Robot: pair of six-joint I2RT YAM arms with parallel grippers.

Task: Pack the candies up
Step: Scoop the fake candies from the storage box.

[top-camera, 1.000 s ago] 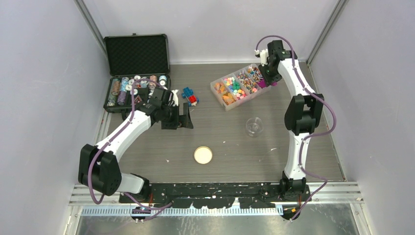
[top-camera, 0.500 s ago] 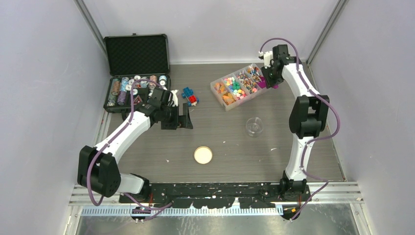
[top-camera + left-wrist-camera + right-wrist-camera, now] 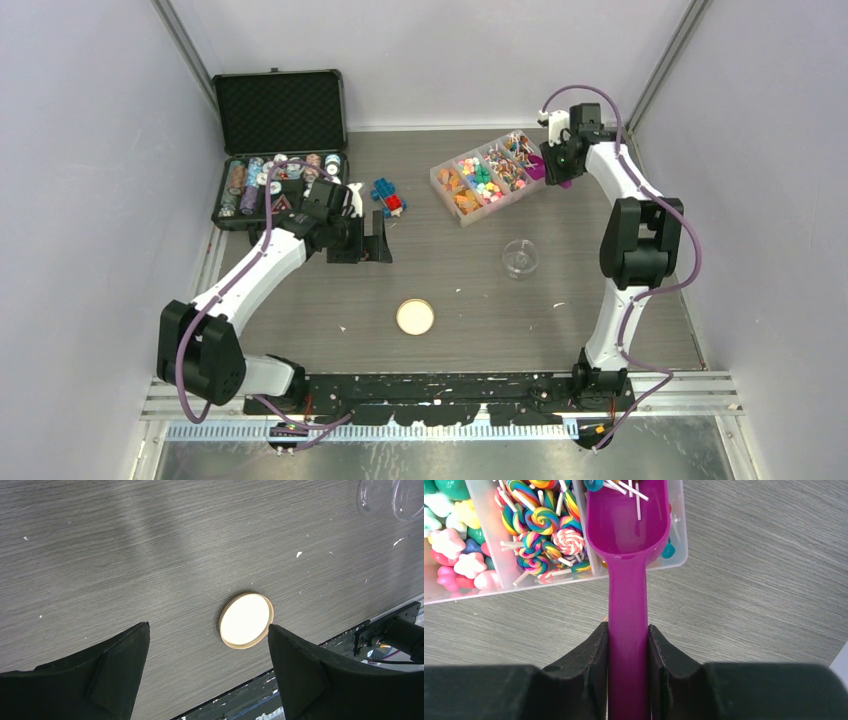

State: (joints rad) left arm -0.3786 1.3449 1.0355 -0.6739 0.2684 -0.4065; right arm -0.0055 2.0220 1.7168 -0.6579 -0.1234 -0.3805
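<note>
Though overhead shows little, right end effector [image 3: 628,630] clamps a scoop [image 3: 626,525] among candies [image 3: 541,522]; left end effector [image 3: 207,626] gapes empty.

Stands on the black base rail [image 3: 440,385] as two arms, the left arm [image 3: 250,275] at the rail's left end, the right arm [image 3: 625,250] at its right end. Wears white shells between bulky black joint housings. Trails a loose purple cable [image 3: 693,250] up from the rail. Ends in matte black fingers [image 3: 120,670], wedge-shaped on both grippers.
</note>
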